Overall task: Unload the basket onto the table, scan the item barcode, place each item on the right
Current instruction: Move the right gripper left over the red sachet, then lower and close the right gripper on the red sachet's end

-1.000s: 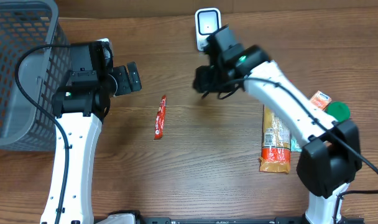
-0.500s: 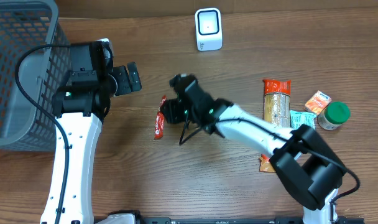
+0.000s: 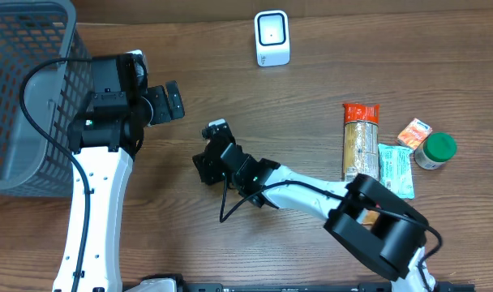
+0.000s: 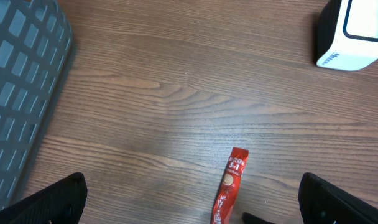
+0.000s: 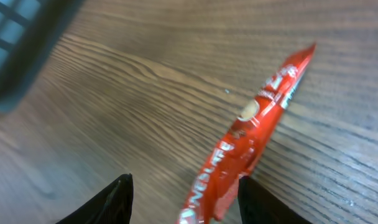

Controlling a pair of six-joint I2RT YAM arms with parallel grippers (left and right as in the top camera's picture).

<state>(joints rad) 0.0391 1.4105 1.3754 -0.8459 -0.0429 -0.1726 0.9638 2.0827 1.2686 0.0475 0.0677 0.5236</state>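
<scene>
The red sachet (image 5: pixel 251 140) is lying flat on the table (image 4: pixel 176 81), well short of the scanner (image 3: pixel 272 38), with its long axis running roughly toward it. My right gripper (image 5: pixel 186 202) is standing half open, straddling the sachet's near end; I cannot confirm contact. My left gripper (image 4: pixel 192 196) is hanging fully open, holding nothing.

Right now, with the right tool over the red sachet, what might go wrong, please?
The red sachet lies flat on the table, slanted across the open right tool; closing may only push it or scrape wood. It looks thin and floppy, so gripped near one end it may droop away from the scanner. No barcode shows on its upturned face.
</scene>
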